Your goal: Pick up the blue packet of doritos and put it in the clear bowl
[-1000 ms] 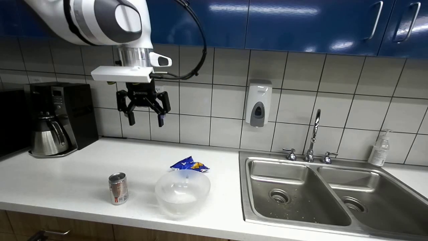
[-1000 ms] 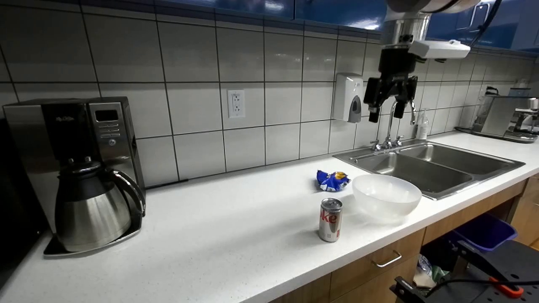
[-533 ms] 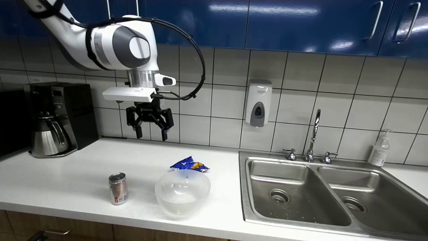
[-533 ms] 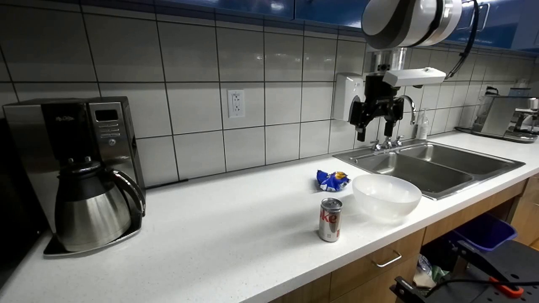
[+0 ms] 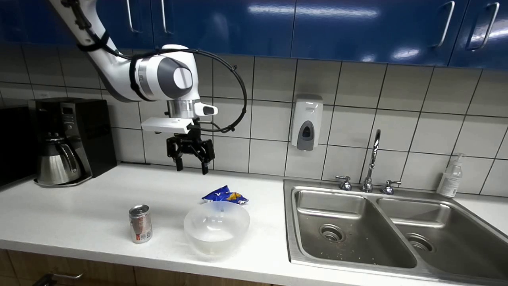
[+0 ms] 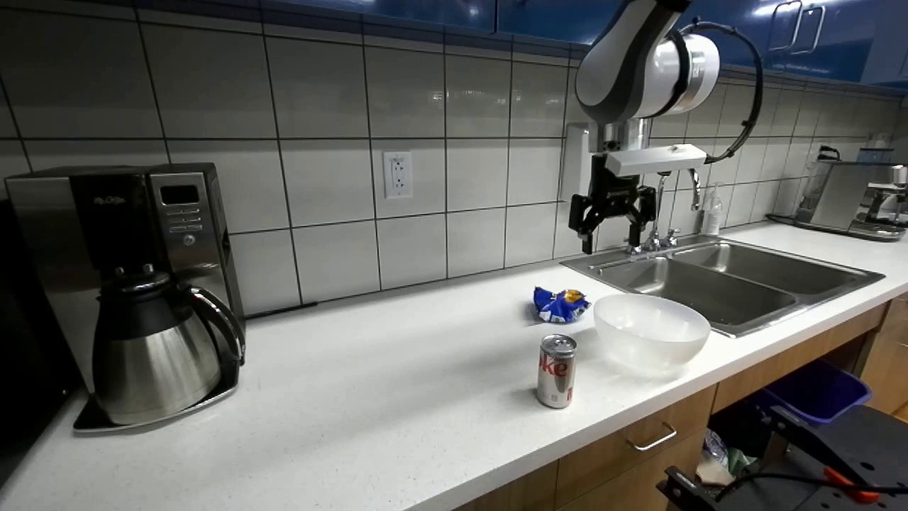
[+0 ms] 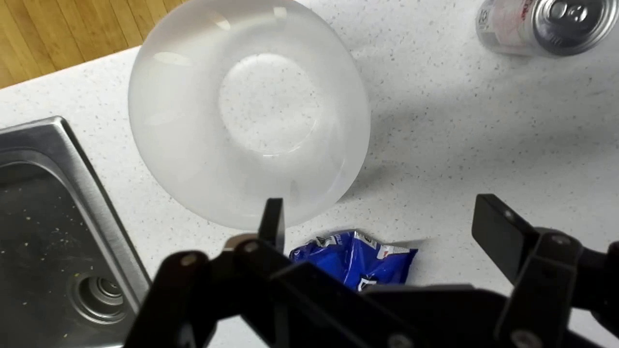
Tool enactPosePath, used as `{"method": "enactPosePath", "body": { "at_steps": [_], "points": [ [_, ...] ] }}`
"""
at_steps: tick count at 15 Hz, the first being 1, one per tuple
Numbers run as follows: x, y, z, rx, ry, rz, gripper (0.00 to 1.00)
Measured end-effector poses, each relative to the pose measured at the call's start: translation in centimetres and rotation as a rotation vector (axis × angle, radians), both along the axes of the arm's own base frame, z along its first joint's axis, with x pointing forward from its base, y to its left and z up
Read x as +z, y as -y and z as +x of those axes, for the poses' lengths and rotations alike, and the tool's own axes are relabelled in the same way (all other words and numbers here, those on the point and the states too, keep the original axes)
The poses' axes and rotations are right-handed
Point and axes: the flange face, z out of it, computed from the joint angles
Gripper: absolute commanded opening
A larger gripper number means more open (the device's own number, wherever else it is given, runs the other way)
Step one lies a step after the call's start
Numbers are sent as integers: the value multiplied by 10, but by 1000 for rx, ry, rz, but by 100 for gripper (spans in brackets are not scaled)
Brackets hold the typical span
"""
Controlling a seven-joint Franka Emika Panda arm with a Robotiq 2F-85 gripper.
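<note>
The blue packet of doritos [image 5: 224, 195] lies crinkled on the counter behind the bowl, and shows in an exterior view [image 6: 560, 306]. In the wrist view the packet [image 7: 346, 256] is partly hidden by the gripper's body. The clear bowl [image 5: 198, 238], whitish and empty, stands close to the packet; it shows in an exterior view [image 6: 649, 348] and the wrist view [image 7: 164, 130]. My gripper [image 5: 192, 169] is open and empty, pointing down, well above the counter. It also shows in an exterior view [image 6: 610, 245]. In the wrist view its fingers [image 7: 382, 208] are wide apart, with the packet below.
A silver-and-red can [image 5: 140, 224] stands near the bowl, also in an exterior view [image 6: 557, 372]. A steel sink [image 5: 291, 222] with a faucet [image 5: 371, 167] lies beyond the bowl. A coffee maker [image 6: 142, 298] stands at the counter's other end. A soap dispenser [image 5: 307, 123] hangs on the wall.
The arm and gripper have come down and nearer to the packet over the last second. The gripper has stayed open. The packet, bowl and can have not moved.
</note>
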Motion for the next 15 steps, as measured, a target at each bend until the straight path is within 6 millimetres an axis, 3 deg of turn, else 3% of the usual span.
{"method": "enactPosePath", "body": {
  "at_steps": [8, 15],
  "points": [
    [-42, 21, 52, -161, -3, -36, 100],
    [-64, 47, 85, -364, 22, -64, 100]
  ]
}}
